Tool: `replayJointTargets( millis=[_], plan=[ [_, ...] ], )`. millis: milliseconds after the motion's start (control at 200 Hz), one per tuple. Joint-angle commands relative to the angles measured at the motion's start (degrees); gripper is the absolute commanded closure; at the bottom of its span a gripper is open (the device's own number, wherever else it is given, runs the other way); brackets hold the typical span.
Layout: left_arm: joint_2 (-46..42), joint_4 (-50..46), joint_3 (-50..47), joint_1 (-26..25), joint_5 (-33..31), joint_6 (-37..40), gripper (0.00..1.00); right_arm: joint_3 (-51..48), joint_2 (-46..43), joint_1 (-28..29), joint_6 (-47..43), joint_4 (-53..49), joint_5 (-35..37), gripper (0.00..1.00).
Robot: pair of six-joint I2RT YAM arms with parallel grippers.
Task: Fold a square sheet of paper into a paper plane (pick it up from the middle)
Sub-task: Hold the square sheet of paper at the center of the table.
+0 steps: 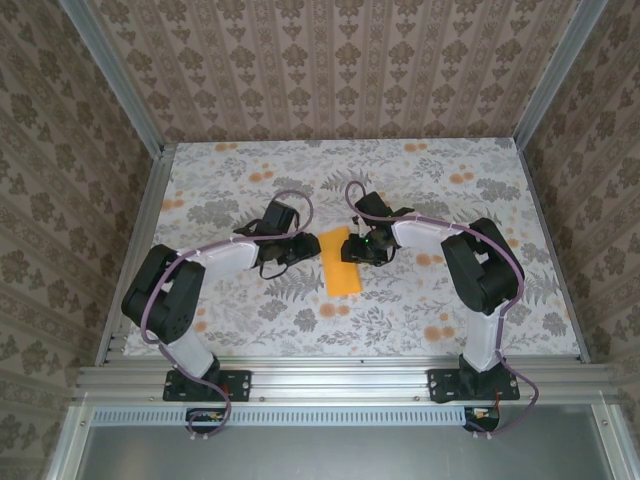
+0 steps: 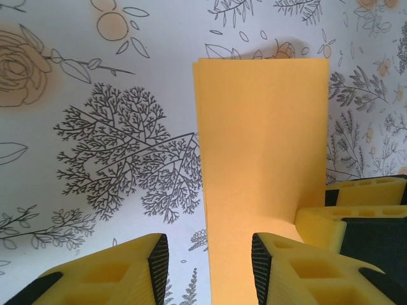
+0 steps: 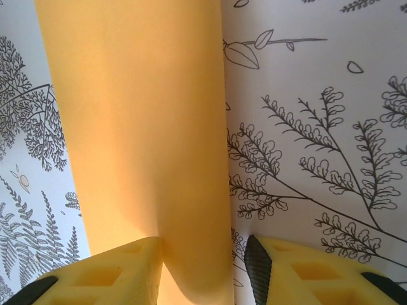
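– Starting with the biggest things: where on the flowered table (image 1: pixel 250 170) does the paper lie?
– Near the middle, between the left arm (image 1: pixel 200 262) and the right arm (image 1: pixel 470 250). The square sheet of paper (image 1: pixel 343 262) lies on the table, bright orange and folded to a narrow oblong.
– Which way does it run?
– Its long axis goes from the far side toward the arms' bases, with the near end leaning a little to the right. Both ends are square-cut. At the far end, the left wrist view shows two layers, one edge just proud of the other.
– And the grippers?
– The left gripper (image 2: pixel 210 253) stands at the paper's left long edge and the right gripper (image 3: pixel 202 254) at the opposite edge, facing each other across it. Each straddles its edge, one finger over the paper and the other over bare table.
– Is either holding it?
– The left jaws stand partly apart with the edge lying loose in the gap. The right jaws are partway apart too; the paper curves up a little between them, but I see no pinch. From the left wrist, the right gripper's yellow fingers (image 2: pixel 346 213) sit at the paper's far long edge
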Motion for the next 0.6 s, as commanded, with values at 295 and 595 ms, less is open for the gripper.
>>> replayJointTargets(
  millis=[295,595],
  plan=[
    [-1.3,-0.5,0.0,0.4,-0.7,-0.5,0.58,1.3,4.7,-0.8,-4.8,-5.0,5.3,0.57],
    [-0.7,-0.6,0.5,0.4,-0.2,-0.5,0.58,2.1,6.1,-0.8,-5.1,-5.6,5.8,0.56]
  ],
)
